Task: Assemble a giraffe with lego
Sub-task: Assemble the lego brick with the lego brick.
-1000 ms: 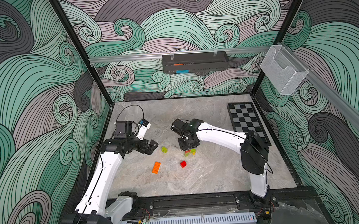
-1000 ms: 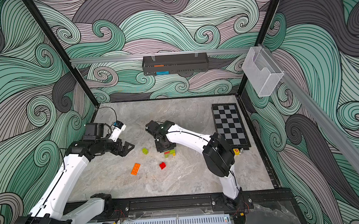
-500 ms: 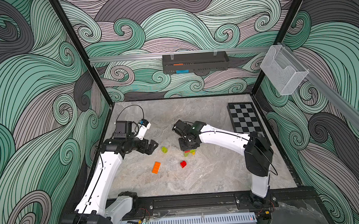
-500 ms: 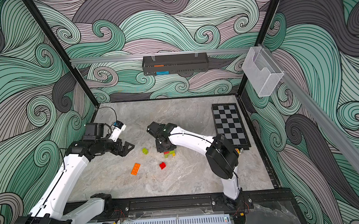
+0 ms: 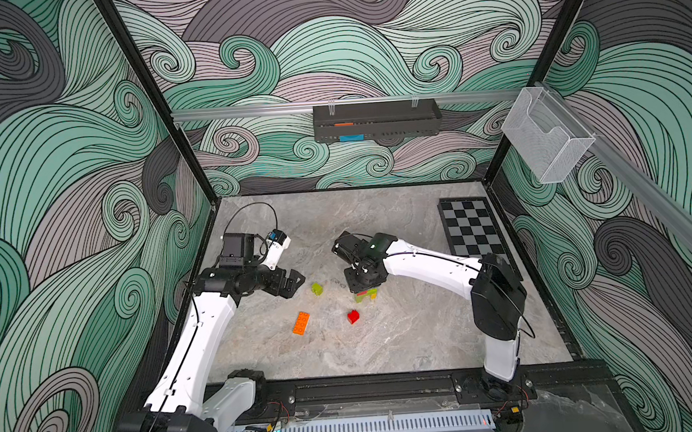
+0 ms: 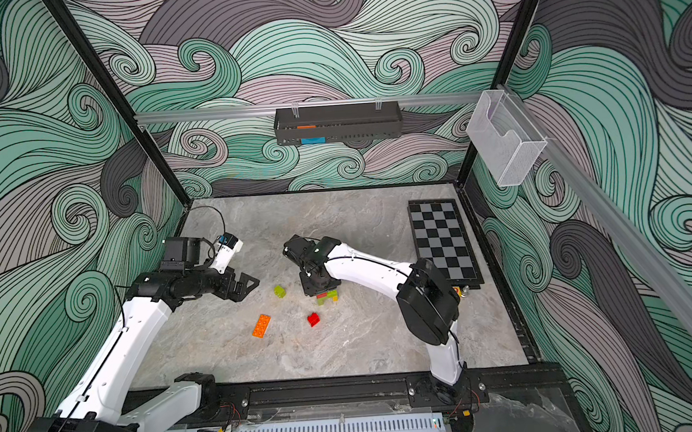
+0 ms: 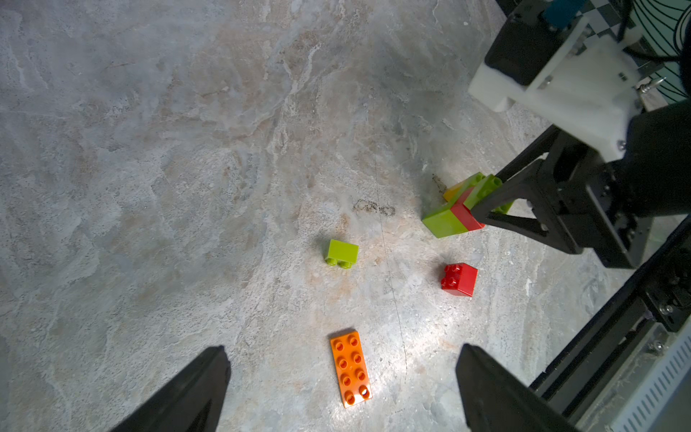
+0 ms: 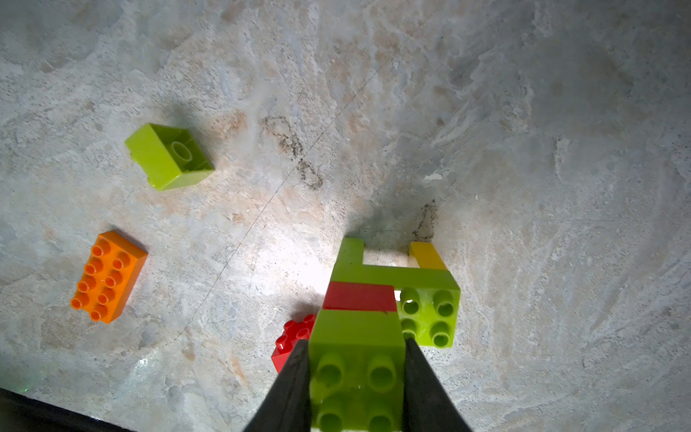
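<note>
Studded plastic giraffe (image 8: 357, 333) — marbled table (image 8: 523, 149)

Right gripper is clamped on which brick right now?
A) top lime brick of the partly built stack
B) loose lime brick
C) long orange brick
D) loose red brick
A: in the right wrist view the right gripper pinches the top lime brick of the stack from both sides, just above its red brick.
</note>
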Robot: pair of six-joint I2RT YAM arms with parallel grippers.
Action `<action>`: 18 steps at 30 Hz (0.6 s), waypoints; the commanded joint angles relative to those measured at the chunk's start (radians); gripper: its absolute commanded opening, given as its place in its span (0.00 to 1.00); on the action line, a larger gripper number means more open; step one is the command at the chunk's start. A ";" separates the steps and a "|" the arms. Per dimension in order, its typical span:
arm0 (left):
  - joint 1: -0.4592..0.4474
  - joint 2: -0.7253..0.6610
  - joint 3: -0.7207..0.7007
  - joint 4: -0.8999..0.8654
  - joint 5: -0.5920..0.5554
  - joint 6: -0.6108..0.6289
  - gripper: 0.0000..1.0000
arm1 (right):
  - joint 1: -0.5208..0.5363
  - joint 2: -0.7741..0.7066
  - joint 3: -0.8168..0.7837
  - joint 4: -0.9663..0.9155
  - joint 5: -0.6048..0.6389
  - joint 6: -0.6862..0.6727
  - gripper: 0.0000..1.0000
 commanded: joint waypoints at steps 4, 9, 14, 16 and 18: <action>0.005 -0.005 0.000 0.011 0.020 0.007 0.99 | -0.002 0.013 -0.010 -0.060 0.007 0.000 0.22; 0.005 -0.002 0.001 0.012 0.022 0.006 0.99 | 0.008 0.015 -0.065 -0.002 0.029 0.021 0.22; 0.005 -0.004 0.000 0.012 0.022 0.006 0.99 | 0.014 0.036 -0.172 0.083 0.026 0.055 0.21; 0.005 -0.004 0.001 0.012 0.022 0.006 0.99 | 0.017 0.042 -0.205 0.104 0.011 0.069 0.21; 0.005 -0.005 -0.001 0.012 0.022 0.008 0.99 | 0.026 0.040 -0.214 0.110 -0.006 0.073 0.20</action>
